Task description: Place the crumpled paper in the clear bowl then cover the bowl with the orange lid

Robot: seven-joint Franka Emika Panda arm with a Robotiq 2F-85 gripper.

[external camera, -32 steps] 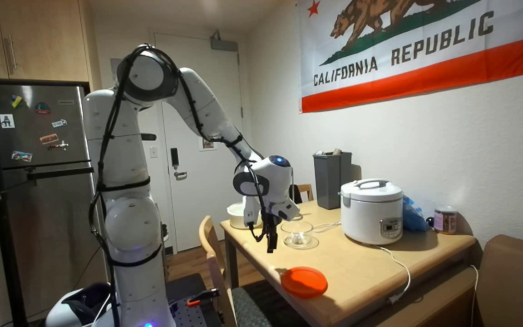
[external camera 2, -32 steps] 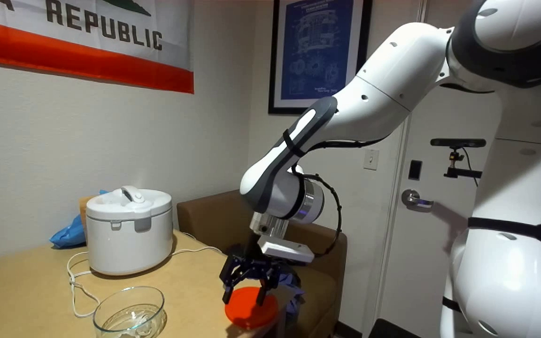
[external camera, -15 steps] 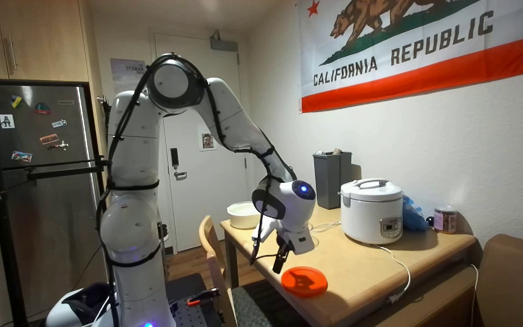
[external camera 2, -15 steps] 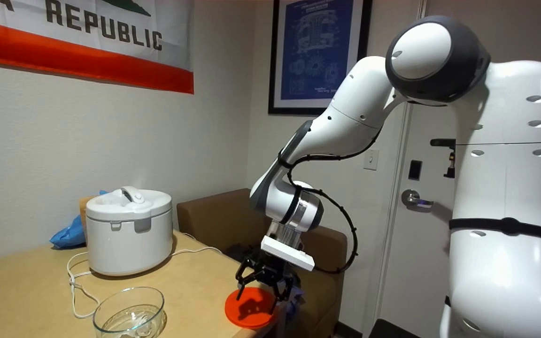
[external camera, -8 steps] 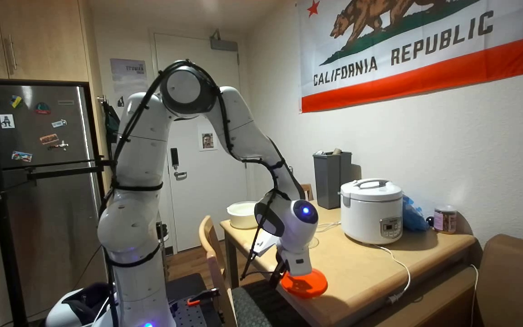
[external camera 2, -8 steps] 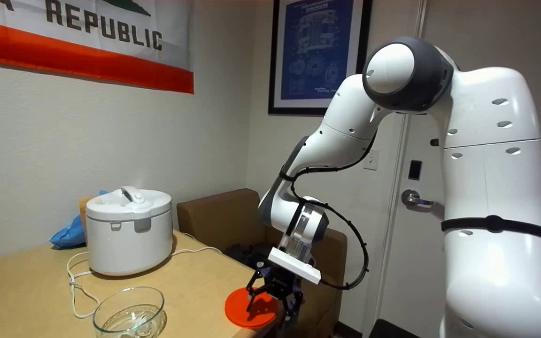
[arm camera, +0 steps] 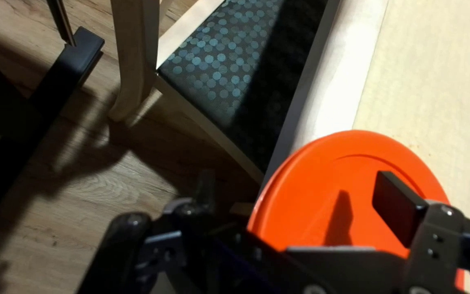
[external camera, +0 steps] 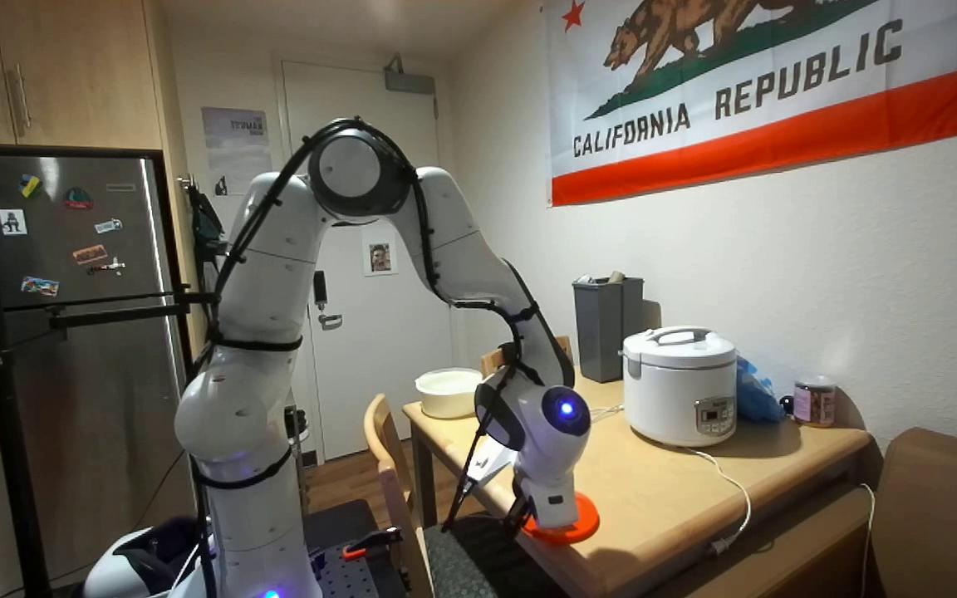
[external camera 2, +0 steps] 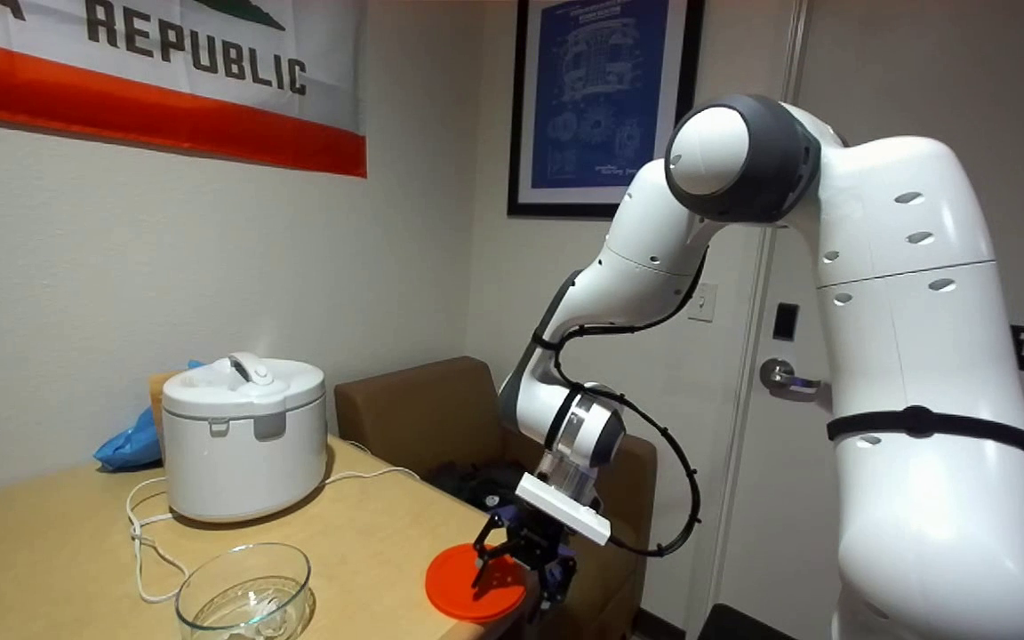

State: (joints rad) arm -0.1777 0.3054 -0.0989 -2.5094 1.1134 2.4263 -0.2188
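The arm (external camera: 267, 278) has come down lower since the earlier frames, carrying the gripper (external camera 2: 512, 597) to the side of the orange lid (external camera 2: 457, 591), while the lid itself has stayed put. The fingers (arm camera: 400, 208) stand spread wide apart, and in the wrist view one side of the lid lies between them. One fingertip is over the lid's flat top (its shadow falls on the orange just beside it); the other is out past the rim, dark and blurred above the floor (arm camera: 108, 188). I cannot tell whether either one touches the lid.

The lid lies flat on the table (external camera 2: 370, 542), right at its edge, near a chair (arm camera: 218, 65) with a dotted seat. The clear bowl (external camera 2: 210, 587) stands upright and open at the top, well apart from the lid, with the pale crumpled paper (external camera 2: 268, 609) showing through its glass, inside. Beyond the bowl stands the white rice cooker (external camera 2: 241, 458), in sight in both exterior views, with a blue bag (external camera 2: 132, 444) beside it.
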